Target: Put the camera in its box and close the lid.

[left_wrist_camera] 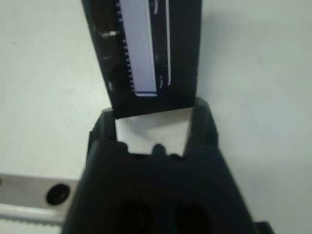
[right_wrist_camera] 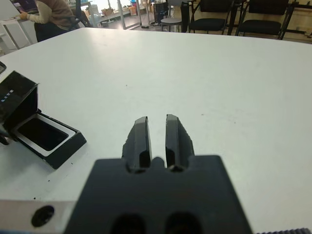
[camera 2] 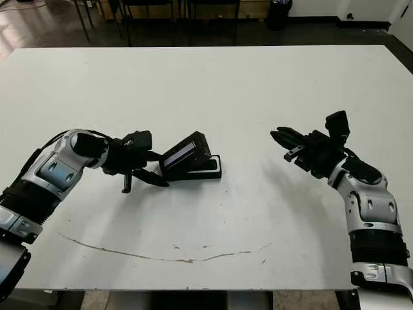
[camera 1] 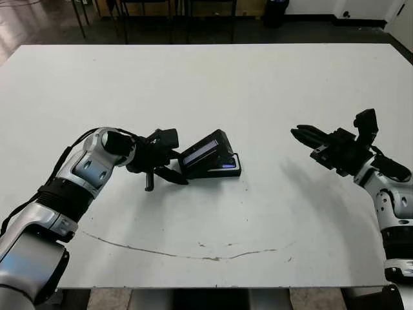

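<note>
Left eye view gives me the white bench with the box sitting left of centre, and the lid tilted up over it, its pale strip facing up and toward me. My left gripper is at the lid's lowered, leftward end. From the left wrist view the two fingers stand on either side of that end and seem to clamp it, though a gap of white shows between the lid's edge and the gripper body. The lid's far end is raised above the box, so the box stands partly open.

From the right wrist view I see the box's white-lined rim and a dark inside; I take that dark inside for the camera, though I cannot make out its outline.

My right gripper hangs above the bench well to the right of the box, touching nothing, its fingers nearly together with only a narrow slit between them. A person's upper body shows beyond the bench's far corner in that view.
</note>
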